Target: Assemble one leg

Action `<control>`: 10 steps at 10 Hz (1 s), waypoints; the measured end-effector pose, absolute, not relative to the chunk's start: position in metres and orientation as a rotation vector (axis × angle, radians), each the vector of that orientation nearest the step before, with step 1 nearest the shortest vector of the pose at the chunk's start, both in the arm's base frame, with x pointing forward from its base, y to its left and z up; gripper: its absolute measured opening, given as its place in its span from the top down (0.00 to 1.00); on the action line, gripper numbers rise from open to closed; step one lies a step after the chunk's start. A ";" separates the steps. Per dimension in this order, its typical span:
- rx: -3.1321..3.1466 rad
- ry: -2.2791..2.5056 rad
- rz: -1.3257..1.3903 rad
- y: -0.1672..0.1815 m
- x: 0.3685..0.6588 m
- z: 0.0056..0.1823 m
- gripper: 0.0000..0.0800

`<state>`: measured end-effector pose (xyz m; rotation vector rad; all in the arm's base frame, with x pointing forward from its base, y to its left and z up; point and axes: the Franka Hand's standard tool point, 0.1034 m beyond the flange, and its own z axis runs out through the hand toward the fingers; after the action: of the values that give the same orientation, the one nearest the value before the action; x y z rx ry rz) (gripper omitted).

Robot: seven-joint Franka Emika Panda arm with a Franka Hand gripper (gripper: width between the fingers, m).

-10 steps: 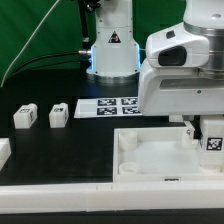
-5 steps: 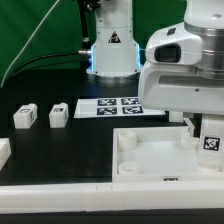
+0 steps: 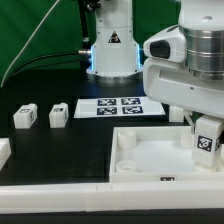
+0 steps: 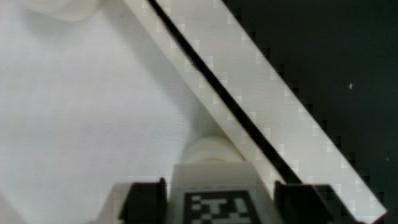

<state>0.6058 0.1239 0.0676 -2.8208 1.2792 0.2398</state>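
My gripper (image 3: 205, 133) is shut on a white leg (image 3: 206, 141) with a black-and-white tag. It holds the leg upright over the far right part of the large white tray-like panel (image 3: 150, 155). In the wrist view the leg (image 4: 221, 196) sits between the two dark fingers (image 4: 143, 203), just above the panel's floor and next to its raised rim (image 4: 231, 90). Whether the leg touches the panel I cannot tell. Two more legs (image 3: 25, 117) (image 3: 58, 115) lie on the black table at the exterior view's left.
The marker board (image 3: 112, 106) lies behind the panel near the robot base (image 3: 112, 50). Another white part (image 3: 4, 152) shows at the exterior view's left edge. A white strip runs along the table's front edge.
The gripper with the leg has turned, staying in about the same place.
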 end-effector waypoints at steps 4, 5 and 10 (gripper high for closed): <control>-2.557 1.764 0.243 0.132 0.607 0.068 0.64; -2.471 1.890 0.249 0.133 0.607 0.068 0.64; -2.383 2.013 0.252 0.134 0.606 0.068 0.27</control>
<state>0.6064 0.1343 0.0675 -2.3825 2.0127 0.2516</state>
